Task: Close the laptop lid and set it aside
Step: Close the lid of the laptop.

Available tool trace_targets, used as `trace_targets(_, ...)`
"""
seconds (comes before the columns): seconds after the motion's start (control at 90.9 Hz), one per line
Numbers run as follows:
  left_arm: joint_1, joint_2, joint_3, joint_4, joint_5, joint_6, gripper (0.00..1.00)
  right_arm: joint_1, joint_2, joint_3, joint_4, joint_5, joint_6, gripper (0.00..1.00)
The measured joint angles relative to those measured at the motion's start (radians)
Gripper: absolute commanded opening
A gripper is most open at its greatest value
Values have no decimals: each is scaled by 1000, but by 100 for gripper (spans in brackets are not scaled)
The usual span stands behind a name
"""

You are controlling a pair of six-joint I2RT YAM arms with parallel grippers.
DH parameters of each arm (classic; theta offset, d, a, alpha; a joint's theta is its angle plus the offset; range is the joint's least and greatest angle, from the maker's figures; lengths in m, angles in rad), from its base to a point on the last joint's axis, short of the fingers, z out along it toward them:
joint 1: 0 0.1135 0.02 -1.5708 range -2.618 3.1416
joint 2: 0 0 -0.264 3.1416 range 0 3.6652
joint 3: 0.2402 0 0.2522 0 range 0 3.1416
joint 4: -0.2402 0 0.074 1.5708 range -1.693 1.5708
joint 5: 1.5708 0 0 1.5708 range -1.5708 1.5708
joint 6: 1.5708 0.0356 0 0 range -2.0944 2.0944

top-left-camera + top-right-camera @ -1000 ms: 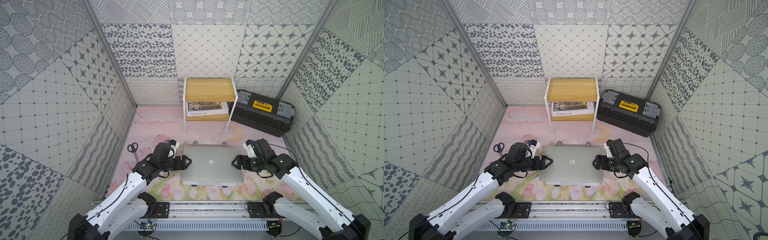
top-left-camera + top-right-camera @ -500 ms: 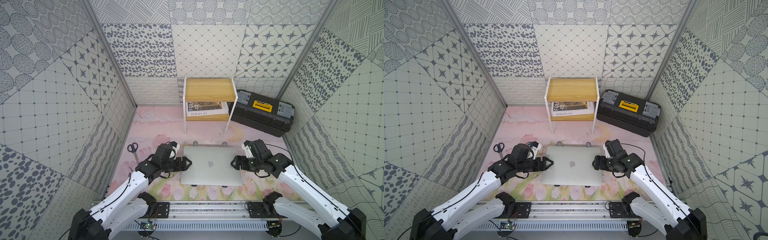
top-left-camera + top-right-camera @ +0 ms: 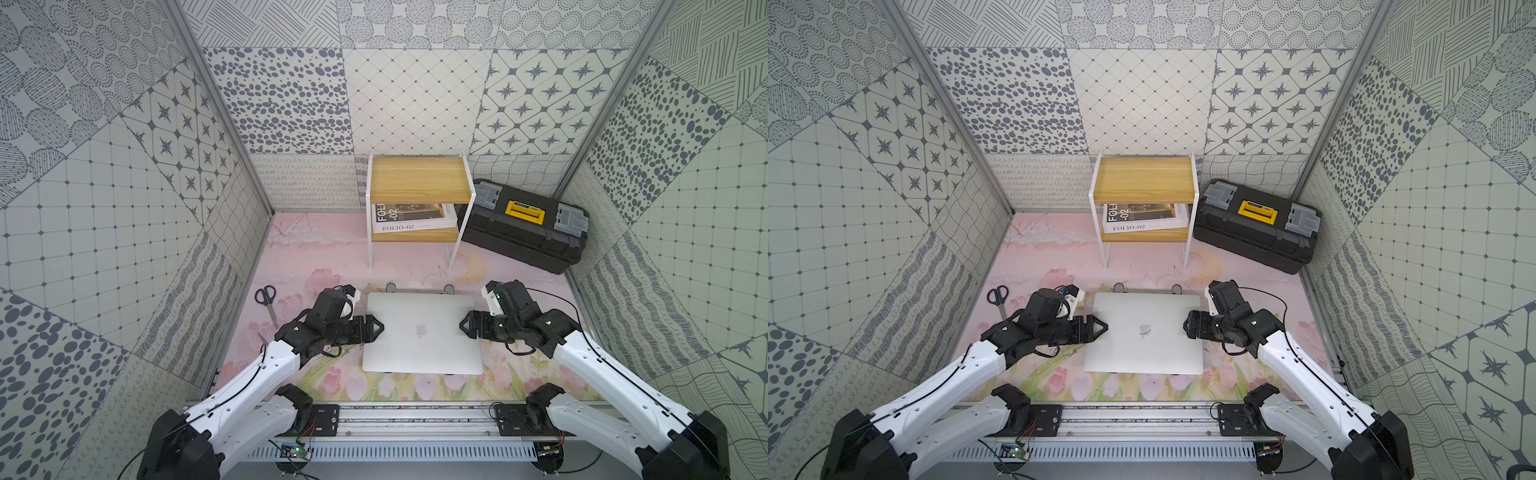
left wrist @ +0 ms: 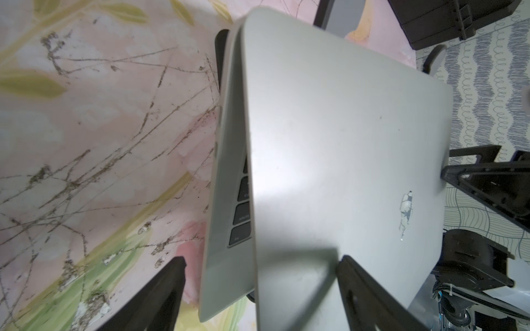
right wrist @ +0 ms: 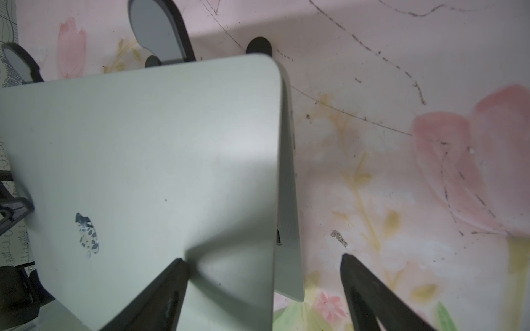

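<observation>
Robot lab test cell, built as a small booth.

Printed pattern walls (image 3: 124, 208) stand between bare metal posts (image 3: 216, 108), and a floral mat (image 3: 332, 249) covers the floor. Two white arms (image 3: 257, 365) are bolted to a rail (image 3: 415, 419) at the near edge, with loose wires and a bare circuit board (image 3: 297, 453) below it. A shelf (image 3: 417, 180), a toolbox (image 3: 523, 232) and scissors (image 3: 266, 297) sit on the mat.

Bright, even light; wrist views soft, warped at edges; shadows cross the laptop lid (image 5: 143, 143).
</observation>
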Motion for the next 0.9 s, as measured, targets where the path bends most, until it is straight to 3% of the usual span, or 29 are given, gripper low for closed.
trace_targets(0.902,0,62,-24,37,-39,-13,80,0,86,-69,181,0,4,83)
